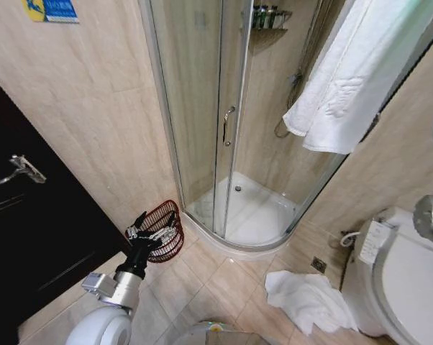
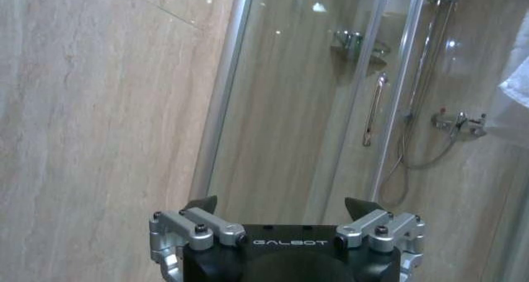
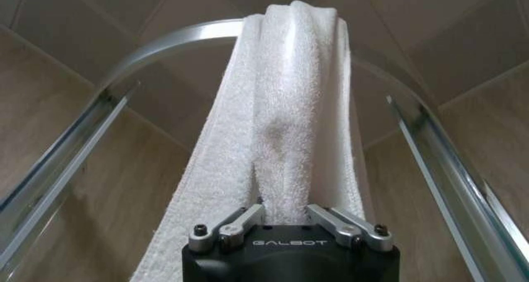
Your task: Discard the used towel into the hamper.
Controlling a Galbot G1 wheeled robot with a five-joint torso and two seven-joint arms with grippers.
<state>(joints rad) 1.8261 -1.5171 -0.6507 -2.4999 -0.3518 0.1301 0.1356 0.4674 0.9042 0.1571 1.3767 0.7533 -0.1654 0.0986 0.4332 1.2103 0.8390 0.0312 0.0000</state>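
Towel (image 3: 289, 114) is draped over the top rail of the shower enclosure (image 1: 224, 144), hanging down the outside on my right. In the right wrist view the right tool (image 3: 285, 211) is clamped on it: both fingers (image 3: 235, 223) pinched in on a bunched fold of the white terry, cloth rising straight up from the tool to the curved metal rail (image 3: 165, 37). In the head view I see the same towel (image 1: 353, 79) hanging at upper right, with part of the right arm (image 1: 429, 215) at the right edge below it.

Hamper (image 1: 164, 228) sits on the tiled floor, against the wall right beside the shower enclosure's left edge. So it's low and on my left, well apart from the towel and the right tool.

Left tool (image 1: 150, 230) hangs directly in front of the hamper in the head view, overlapping its rim; can't tell if it touches. Fingers spread wide, nothing between them. Left wrist view confirms: left tool (image 2: 288, 211) open, pointing at the shower glass and door handle (image 2: 373, 111).

A second white towel (image 1: 308, 298) lies crumpled on the floor next to the toilet (image 1: 400, 287), right of centre, apart from both tools.
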